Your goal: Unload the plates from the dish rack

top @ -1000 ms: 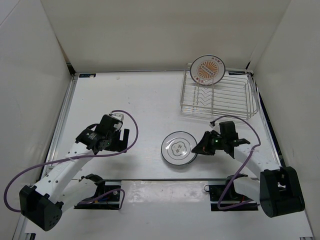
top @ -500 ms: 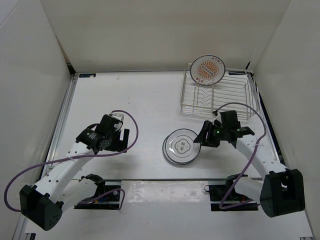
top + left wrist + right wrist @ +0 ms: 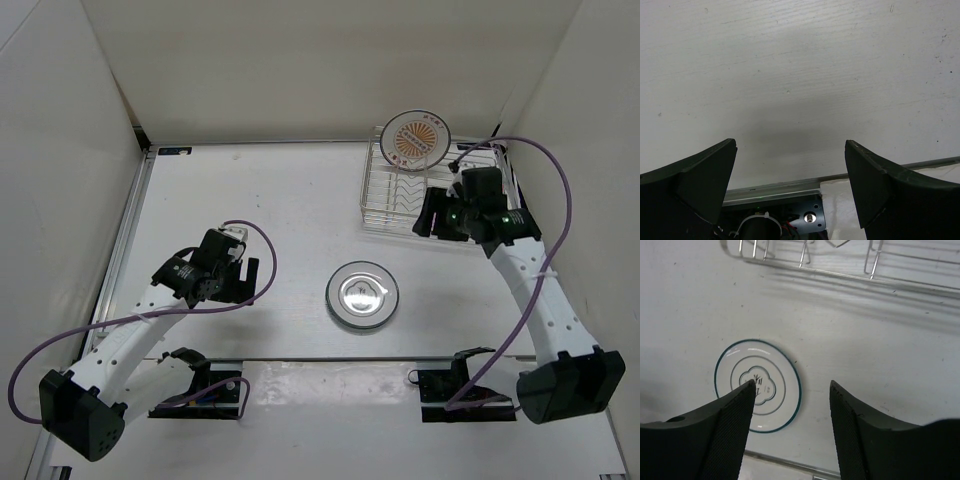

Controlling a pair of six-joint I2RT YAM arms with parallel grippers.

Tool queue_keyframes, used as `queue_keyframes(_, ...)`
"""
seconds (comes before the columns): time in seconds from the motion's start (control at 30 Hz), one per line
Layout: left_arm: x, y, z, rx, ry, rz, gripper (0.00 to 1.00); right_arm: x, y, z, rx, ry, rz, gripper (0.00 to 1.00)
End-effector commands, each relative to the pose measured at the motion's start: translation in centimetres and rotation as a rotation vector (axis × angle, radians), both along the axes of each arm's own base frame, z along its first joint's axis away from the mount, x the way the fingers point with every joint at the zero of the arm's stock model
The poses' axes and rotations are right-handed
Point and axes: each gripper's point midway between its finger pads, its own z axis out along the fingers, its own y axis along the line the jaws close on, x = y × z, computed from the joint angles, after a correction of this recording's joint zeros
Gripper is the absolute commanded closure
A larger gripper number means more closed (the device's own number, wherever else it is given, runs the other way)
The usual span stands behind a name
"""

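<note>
**UNLOADING STEP: NEXT PLATE, APPROACH TO RACK**

The white table (image 3: 270, 200) is carrying the whole work area. The wire dish rack (image 3: 398, 216) is sitting at its far right corner, well apart from the left arm (image 3: 140, 335). The right arm (image 3: 535, 300) is reaching out to the rack's near side.

One plate is standing on edge at the rack's far left end. This is the sunburst plate (image 3: 419, 140), and it is leaning between the zigzag dividers with its orange-red face turned toward the arms. No other plate is showing in the rack. A stack of plates, the teal-rimmed plate (image 3: 362, 294) on top, is lying flat on the table near the front edge, between the two arm bases.

The right gripper (image 3: 430, 212) is hovering over the near left part of the rack. Its fingers (image 3: 725, 435) are standing apart and are gripping nothing. The left gripper (image 3: 251, 281) is hanging low over bare table, and its fingers (image 3: 695, 185) are spread wide and are also gripping nothing.

Judgement: at least two plates are appearing unloaded and the sunburst plate is the one remaining. The step in hand is probably the right arm's approach to it. The next move is calling for advancing the gripper to the far left slot. It is also calling for straddling the upper rim with one finger on each face, and then closing and lifting straight up clear of the dividers.
</note>
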Motion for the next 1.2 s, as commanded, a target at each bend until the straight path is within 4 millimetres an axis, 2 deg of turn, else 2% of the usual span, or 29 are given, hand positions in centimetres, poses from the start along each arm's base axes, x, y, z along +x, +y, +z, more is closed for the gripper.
queue_keyframes(0.0,0.4,-0.6,1.2,-0.036,-0.033,-0.006,0.00,4.0,-1.3,1.8,-0.055,-0.090,-0.050,0.37)
queue_keyframes(0.07,0.4,-0.6,1.2,-0.038,-0.033,-0.006,0.00,6.8,-1.9,3.0,-0.057,-0.141,-0.089,0.42)
queue_keyframes(0.1,0.4,-0.7,1.2,-0.041,-0.031,-0.007,0.00,9.1,-2.6,3.7,-0.071,-0.209,-0.133,0.44)
queue_keyframes(0.13,0.4,-0.7,1.3,-0.043,-0.033,-0.012,0.00,10.0,-3.3,3.9,-0.077,-0.232,-0.158,0.44)
queue_keyframes(0.17,0.4,-0.7,1.3,-0.045,-0.036,-0.009,0.00,10.7,-3.0,3.8,-0.061,-0.245,-0.140,0.44)
queue_keyframes(0.2,0.3,-0.7,1.3,-0.046,-0.035,-0.010,0.00,12.4,-3.1,4.8,-0.056,-0.316,-0.143,0.44)
queue_keyframes(0.27,0.3,-0.8,1.2,-0.050,-0.033,-0.012,0.00,13.7,-3.6,5.1,-0.066,-0.357,-0.149,0.44)
queue_keyframes(0.3,0.4,-0.9,1.3,-0.054,-0.037,-0.016,0.00,15.4,-3.9,5.8,-0.071,-0.424,-0.160,0.41)
queue_keyframes(0.33,0.2,-1.0,1.2,-0.058,-0.028,-0.019,0.00,16.0,-4.5,5.7,-0.111,-0.451,-0.155,0.39)
queue_keyframes(0.37,0.2,-1.1,1.2,-0.062,-0.028,-0.023,0.00,17.4,-6.0,6.8,-0.147,-0.524,-0.202,0.39)
queue_keyframes(0.4,0.2,-1.1,1.3,-0.065,-0.024,-0.024,0.00,18.4,-6.5,5.4,-0.200,-0.523,-0.184,0.39)
queue_keyframes(0.47,0.1,-1.4,1.3,-0.078,-0.026,-0.034,0.00,20.7,-7.3,7.4,-0.281,-0.671,-0.144,0.36)
queue_keyframes(0.53,0.1,-1.5,1.4,-0.087,-0.028,-0.037,0.00,23.0,-7.6,6.7,-0.402,-0.711,-0.065,0.34)
queue_keyframes(0.57,0.1,-1.6,1.4,-0.091,-0.029,-0.038,0.00,24.0,-8.4,5.2,-0.438,-0.683,-0.048,0.34)
queue_keyframes(0.63,0.0,-1.8,1.5,-0.104,-0.031,-0.047,0.00,26.0,-8.9,5.4,-0.450,-0.672,-0.023,0.34)
queue_keyframes(0.67,0.0,-1.9,1.5,-0.109,-0.035,-0.047,0.00,26.9,-9.4,3.9,-0.451,-0.642,-0.009,0.34)
queue_keyframes(0.7,0.0,-1.9,1.6,-0.114,-0.036,-0.052,0.00,27.7,-8.6,4.7,-0.419,-0.673,0.045,0.34)
queue_keyframes(0.73,0.0,-2.1,1.6,-0.118,-0.035,-0.056,0.00,28.9,-8.4,3.0,-0.423,-0.648,0.070,0.33)
queue_keyframes(0.77,-0.1,-2.0,1.5,-0.115,-0.032,-0.055,0.00,29.5,-8.1,3.4,-0.415,-0.663,0.086,0.33)
queue_keyframes(0.8,0.0,-2.1,1.6,-0.121,-0.033,-0.056,0.00,29.8,-9.4,3.5,-0.398,-0.668,0.094,0.33)
queue_keyframes(0.83,-0.1,-2.2,1.5,-0.122,-0.028,-0.059,0.00,30.4,-9.6,3.8,-0.398,-0.680,0.095,0.33)
queue_keyframes(0.87,-0.1,-2.2,1.6,-0.122,-0.030,-0.059,0.00,31.3,-9.5,2.7,-0.379,-0.672,0.108,0.33)
queue_keyframes(0.9,0.0,-2.2,1.6,-0.124,-0.028,-0.061,0.00,31.6,-10.5,2.8,-0.370,-0.673,0.089,0.33)
queue_keyframes(0.93,-0.2,-2.2,1.5,-0.120,-0.023,-0.062,0.00,32.0,-10.4,1.8,-0.351,-0.661,0.106,0.33)
queue_keyframes(0.97,-0.2,-2.2,1.5,-0.124,-0.026,-0.065,0.00,32.5,-10.6,2.1,-0.327,-0.682,0.112,0.33)
queue_keyframes(1.0,-0.2,-2.3,1.6,-0.129,-0.029,-0.069,0.00,32.8,-10.6,1.5,-0.302,-0.674,0.113,0.33)
queue_keyframes(1.07,-0.2,-2.4,1.6,-0.132,-0.028,-0.078,0.00,33.0,-10.7,1.7,-0.245,-0.693,0.149,0.33)
queue_keyframes(1.1,-0.1,-2.5,1.8,-0.138,-0.037,-0.079,0.00,33.3,-10.5,0.8,-0.197,-0.680,0.141,0.33)
queue_keyframes(1.17,0.0,-2.5,1.8,-0.142,-0.045,-0.080,0.00,33.2,-10.4,1.0,-0.135,-0.701,0.167,0.33)
